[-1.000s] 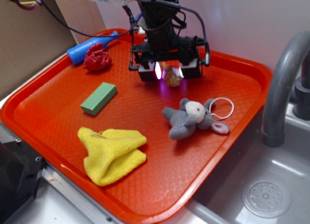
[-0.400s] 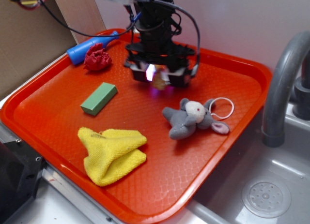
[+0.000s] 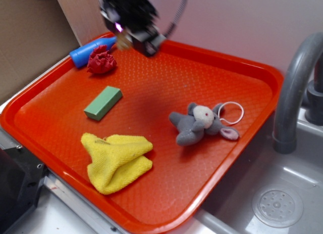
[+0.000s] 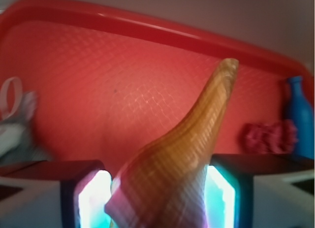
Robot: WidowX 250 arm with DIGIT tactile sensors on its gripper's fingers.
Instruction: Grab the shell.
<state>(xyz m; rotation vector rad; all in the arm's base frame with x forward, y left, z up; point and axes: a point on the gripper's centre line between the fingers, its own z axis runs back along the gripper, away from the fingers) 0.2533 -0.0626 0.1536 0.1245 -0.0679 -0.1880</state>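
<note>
The claw (image 3: 124, 38) grips the shell (image 4: 172, 159) between its pads, lifted above the back of the red tray (image 3: 212, 77), near the red cloth (image 3: 101, 60).

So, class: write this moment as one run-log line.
phase: lift | tool: shut on shell | shell: clear of tray, tip pointing away | mouse, yellow cloth: on tray

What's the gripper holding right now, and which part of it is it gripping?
The gripper holds the shell, clamped between its fingers at the wide, ridged lower body. The pointed tip sticks out free beyond the fingers, above the tray.
</note>
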